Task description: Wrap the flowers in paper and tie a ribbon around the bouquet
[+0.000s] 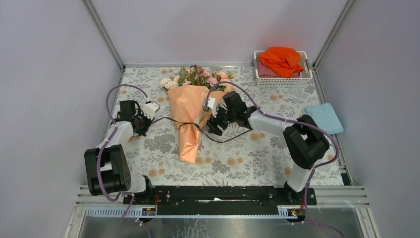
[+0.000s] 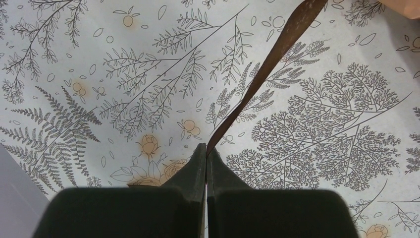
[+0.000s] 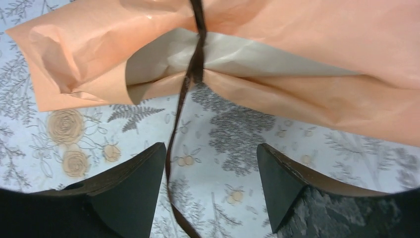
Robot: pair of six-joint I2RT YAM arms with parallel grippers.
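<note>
The bouquet lies mid-table: a cone of peach-orange paper [image 1: 188,119] with its narrow end toward the arms, pink and cream flowers [image 1: 195,78] sticking out of the far, wide end. A thin dark ribbon [image 1: 184,124] crosses the cone and cinches it. In the right wrist view the ribbon [image 3: 195,64] pinches the paper [image 3: 307,39] into a waist. My left gripper [image 1: 147,120] sits left of the cone, shut [image 2: 206,147] on one ribbon end [image 2: 267,64], which runs slack. My right gripper [image 1: 214,128] is at the cone's right side, open [image 3: 210,151]; the other ribbon tail hangs loose by its left finger.
A white basket [image 1: 282,83] with an orange cloth [image 1: 281,60] stands at the back right. A light blue cloth [image 1: 323,118] lies by the right edge. Grey walls and metal posts close in the floral-print table covering [image 1: 247,163] on three sides.
</note>
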